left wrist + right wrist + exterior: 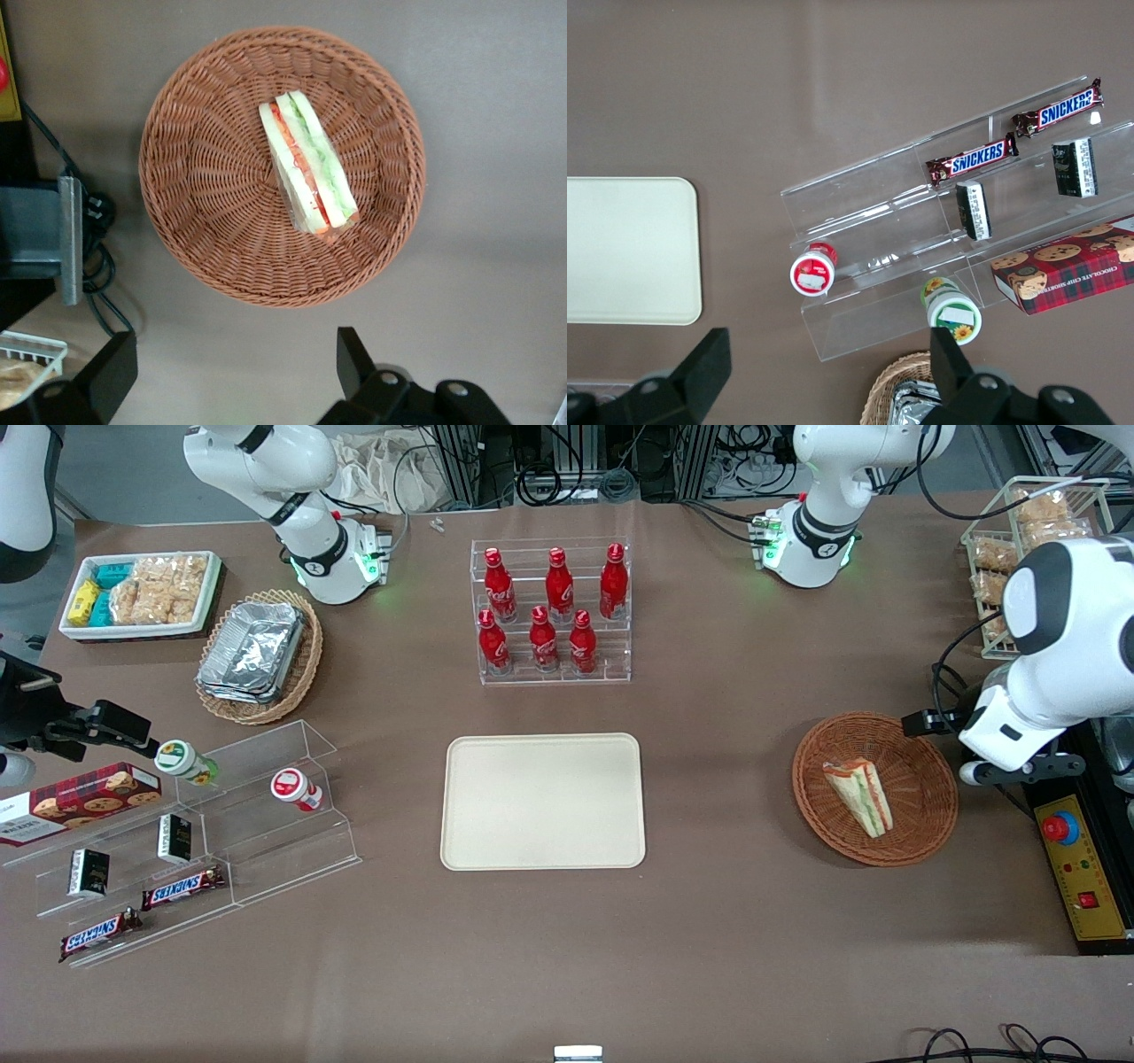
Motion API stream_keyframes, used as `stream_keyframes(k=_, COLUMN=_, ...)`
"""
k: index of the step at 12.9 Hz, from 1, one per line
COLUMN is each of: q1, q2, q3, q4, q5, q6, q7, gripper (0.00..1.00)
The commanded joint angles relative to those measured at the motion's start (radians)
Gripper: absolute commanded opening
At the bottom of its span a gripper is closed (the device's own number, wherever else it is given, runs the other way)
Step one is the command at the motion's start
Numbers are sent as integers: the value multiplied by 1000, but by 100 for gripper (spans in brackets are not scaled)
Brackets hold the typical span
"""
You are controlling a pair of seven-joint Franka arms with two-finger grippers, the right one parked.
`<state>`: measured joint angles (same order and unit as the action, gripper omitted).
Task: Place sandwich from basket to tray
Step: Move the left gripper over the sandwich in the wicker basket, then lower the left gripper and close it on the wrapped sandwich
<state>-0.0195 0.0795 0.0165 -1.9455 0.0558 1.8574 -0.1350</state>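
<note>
The sandwich [859,795] is a white-bread wedge with green, orange and red stripes. It lies in the round reddish-brown wicker basket [921,815] toward the working arm's end of the table. In the left wrist view the sandwich [307,164] lies only slightly right of centre in the basket [204,186]. My gripper [926,722] hangs above the basket's rim, on the side toward the working arm's end. It is open and empty [232,367], its fingers wide apart over the basket's rim. The cream-beige tray [542,802] lies empty at the table's middle.
A clear rack of red cola bottles [549,611] stands farther from the front camera than the tray. A control box with a red button [1076,864] lies beside the basket at the table's end. A white wire rack of snacks [1028,531] stands farther back.
</note>
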Motion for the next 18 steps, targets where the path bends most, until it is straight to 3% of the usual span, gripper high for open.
stream_keyframes(k=1, q1=-5, q2=-23, q3=-1, q4=-133, q5=-28, q6=167, q7=-136, gripper=100)
stream_keyframes(k=7, q1=-13, q2=94, q3=-6, q4=-179, q5=-47, q6=389, q7=-337, gripper=100)
stream_keyframes(k=18, q1=-13, q2=246, q3=-6, q4=-182, q5=-50, q6=531, q7=-405, gripper=100)
